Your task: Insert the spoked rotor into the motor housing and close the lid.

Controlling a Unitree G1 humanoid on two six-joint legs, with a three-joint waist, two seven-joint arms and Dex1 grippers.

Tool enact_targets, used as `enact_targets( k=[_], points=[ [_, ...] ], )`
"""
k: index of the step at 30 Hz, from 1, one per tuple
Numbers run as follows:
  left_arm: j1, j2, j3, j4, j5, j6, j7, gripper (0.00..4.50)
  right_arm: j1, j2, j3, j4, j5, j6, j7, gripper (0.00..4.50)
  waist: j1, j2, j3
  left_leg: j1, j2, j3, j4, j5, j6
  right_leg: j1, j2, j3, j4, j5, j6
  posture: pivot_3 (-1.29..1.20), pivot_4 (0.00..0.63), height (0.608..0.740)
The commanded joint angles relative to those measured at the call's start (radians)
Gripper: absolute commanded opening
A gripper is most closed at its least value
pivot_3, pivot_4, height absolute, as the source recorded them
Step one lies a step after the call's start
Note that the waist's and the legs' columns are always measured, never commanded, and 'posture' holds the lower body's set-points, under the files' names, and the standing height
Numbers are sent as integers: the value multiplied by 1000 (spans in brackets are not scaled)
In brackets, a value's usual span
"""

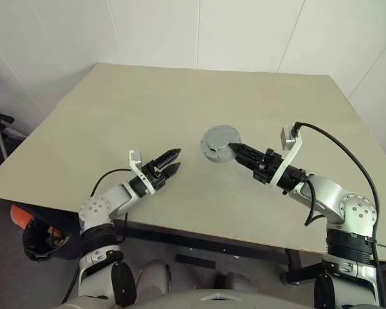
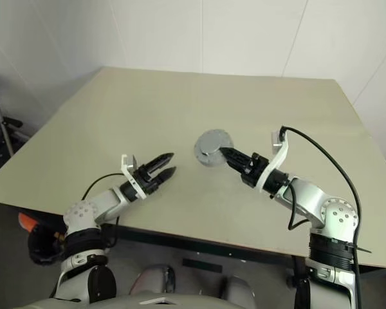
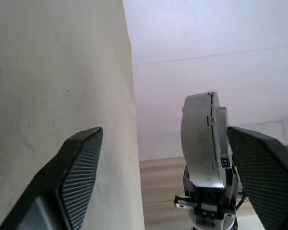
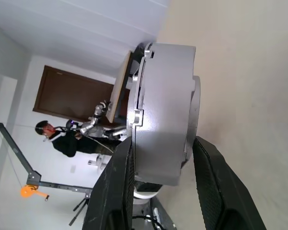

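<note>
My right gripper (image 1: pixel 235 150) is shut on the round grey motor housing (image 1: pixel 217 143) and holds it by its rim a little above the table. The lid (image 1: pixel 220 136) lies closed flat over the housing's top. The right wrist view shows the housing (image 4: pixel 163 124) edge-on, clamped between the two black fingers (image 4: pixel 117 187). The spoked rotor is hidden. My left gripper (image 1: pixel 172 162) hovers open and empty to the left of the housing, pointing toward it. Past its spread fingers (image 3: pixel 77 177) the housing (image 3: pixel 204 143) stands apart.
The beige table (image 1: pixel 116 122) stretches wide behind and beside both arms, with its front edge close below them. An orange object (image 1: pixel 19 215) lies on the floor at the left. A person (image 4: pixel 62 139) and a stand (image 4: pixel 29 189) are far off in the room.
</note>
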Motion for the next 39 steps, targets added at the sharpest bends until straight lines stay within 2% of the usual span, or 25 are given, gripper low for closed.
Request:
enact_targets(
  k=[1,9,16,31,34,39],
  points=[
    [-38,-21,2,1,-70,-8,26,4500,-41,-17,32,-79,104,-74,-16,1630,0,0,0,-1,0,0,1,0,0,0,0,0,0,0,1,0,0,740],
    [-63,-25,-26,44,-181,53,-21,4500,-48,-29,99,-115,124,-131,-15,1630,-1,0,0,-3,0,-1,4,0,0,0,0,0,0,0,7,0,0,740],
    [-64,-2,-69,69,-242,114,-87,4500,-45,-33,129,-132,124,-140,-12,1630,-1,0,0,-3,-1,-2,5,0,0,0,0,0,0,1,7,0,0,740],
    [-98,24,-154,164,-179,74,-172,4500,15,20,191,-217,124,-150,-25,1630,0,-1,0,-4,-1,-2,6,0,0,0,0,0,0,2,9,0,0,740],
    [-99,28,-157,169,-178,73,-179,3925,17,19,193,-221,124,-156,-28,1630,-1,-1,0,-4,-1,-3,6,0,0,0,0,0,0,2,9,0,0,740],
    [-97,34,-158,165,-181,80,-183,2330,11,8,184,-206,124,-154,-26,1630,-1,-1,0,-4,-1,-3,7,0,0,0,0,0,1,2,10,0,0,740]
  ],
)
